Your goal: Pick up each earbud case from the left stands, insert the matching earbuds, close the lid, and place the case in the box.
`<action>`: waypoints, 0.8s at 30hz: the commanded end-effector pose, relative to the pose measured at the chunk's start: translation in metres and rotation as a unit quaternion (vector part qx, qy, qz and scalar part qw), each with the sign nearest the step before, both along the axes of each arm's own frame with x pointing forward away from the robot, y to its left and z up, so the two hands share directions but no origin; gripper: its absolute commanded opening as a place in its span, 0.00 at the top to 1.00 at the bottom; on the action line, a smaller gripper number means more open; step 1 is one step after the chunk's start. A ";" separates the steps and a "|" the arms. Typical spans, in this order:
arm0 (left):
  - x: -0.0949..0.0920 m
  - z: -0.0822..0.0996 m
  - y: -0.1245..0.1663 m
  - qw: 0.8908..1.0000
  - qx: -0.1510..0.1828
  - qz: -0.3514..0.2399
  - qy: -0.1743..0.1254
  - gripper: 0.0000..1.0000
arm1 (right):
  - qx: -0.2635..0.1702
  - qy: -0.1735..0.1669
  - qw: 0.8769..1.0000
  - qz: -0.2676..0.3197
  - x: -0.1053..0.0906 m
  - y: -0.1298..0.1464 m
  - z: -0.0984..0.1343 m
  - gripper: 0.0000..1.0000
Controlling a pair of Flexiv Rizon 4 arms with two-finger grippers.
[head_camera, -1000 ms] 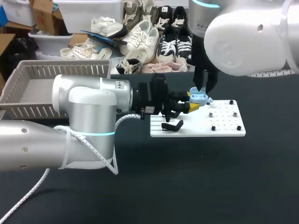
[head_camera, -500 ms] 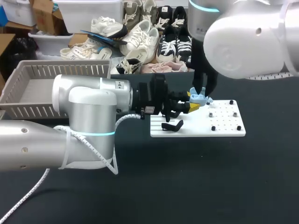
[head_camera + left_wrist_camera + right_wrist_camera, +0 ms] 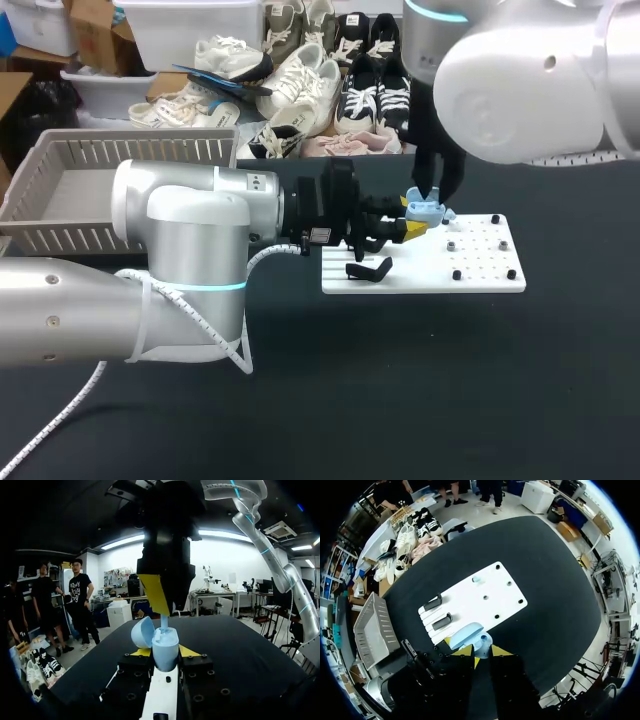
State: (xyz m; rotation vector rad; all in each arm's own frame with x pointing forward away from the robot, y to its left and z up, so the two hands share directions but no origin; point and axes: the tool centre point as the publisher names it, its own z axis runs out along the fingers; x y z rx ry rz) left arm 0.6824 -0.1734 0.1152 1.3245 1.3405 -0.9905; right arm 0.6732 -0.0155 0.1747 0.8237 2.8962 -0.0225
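The right arm (image 3: 530, 80) has edged slightly lower; the case has held still. The left tool (image 3: 161, 651) pinches the open light-blue earbud case (image 3: 425, 210) over the white board's (image 3: 480, 270) 12 o'clock edge. Above it, the right tool (image 3: 481, 651) pinches an earbud (image 3: 164, 623) at the case's mouth.

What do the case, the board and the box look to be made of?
Case: pale-blue plastic, smooth with a soft sheen, by its moulded rounded shell. Board: white, flat and matte, likely plastic or painted sheet, with drilled holes. Box: grey-beige plastic, judging by its moulded slatted walls.
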 end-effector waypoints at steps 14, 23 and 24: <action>-0.001 0.000 0.001 1.000 -0.001 0.001 -0.001 1.00 | 0.001 0.003 1.000 -0.001 0.002 0.001 -0.003 1.00; -0.001 0.000 0.001 1.000 -0.001 0.001 -0.001 1.00 | 0.001 0.004 1.000 -0.004 0.003 0.000 -0.004 1.00; -0.001 0.000 0.001 1.000 -0.001 0.001 -0.001 1.00 | 0.001 0.004 1.000 -0.004 0.003 0.000 -0.004 1.00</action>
